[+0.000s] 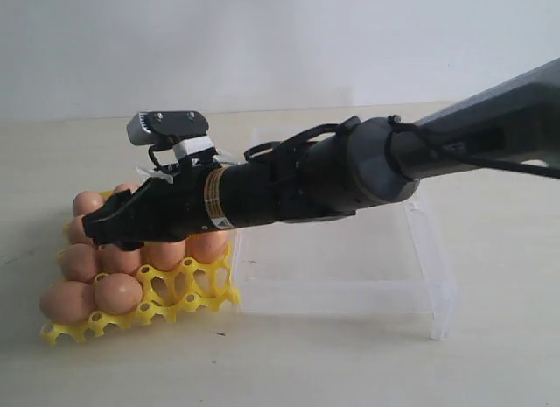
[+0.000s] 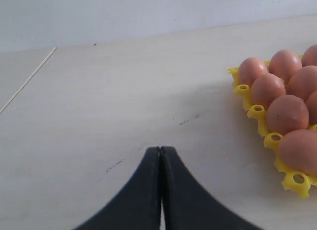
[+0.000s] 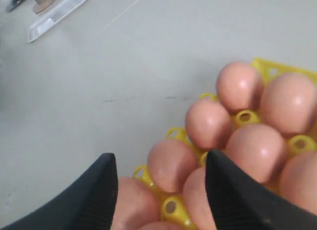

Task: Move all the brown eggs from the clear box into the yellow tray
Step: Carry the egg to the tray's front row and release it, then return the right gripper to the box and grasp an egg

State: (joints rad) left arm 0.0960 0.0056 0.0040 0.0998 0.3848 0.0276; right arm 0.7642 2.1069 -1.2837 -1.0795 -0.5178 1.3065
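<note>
exterior view: a pale surface (image 1: 350, 363) with a yellow tray (image 1: 188, 293) on the left and a clear box (image 1: 420, 249) just beside it. brown eggs (image 1: 118, 293) fill most of the tray, and a few front cups are bare. no egg shows in the part of the box that the arm does not hide. the right arm reaches across the box, and the right claw (image 1: 109, 223) hangs low over the eggs in the tray. its jaws cannot be made out from here.

left wrist view: the left claw (image 2: 160, 150) is clenched on nothing, its two dark fingers pressed together over bare surface, apart from the tray's edge. only this view shows the left claw.

right wrist view: this view settles what the exterior view cannot. the right claw is released, its fingers (image 3: 99, 190) spread wide just above seated eggs and gripping none. it alone shows a flat clear plastic piece (image 3: 58, 15) lying far off.

the eggs are probably light, smooth, rounded and thin-shelled, so they could slip or crack. the best hold is likely from above, across the widest part, with a gentle squeeze.
</note>
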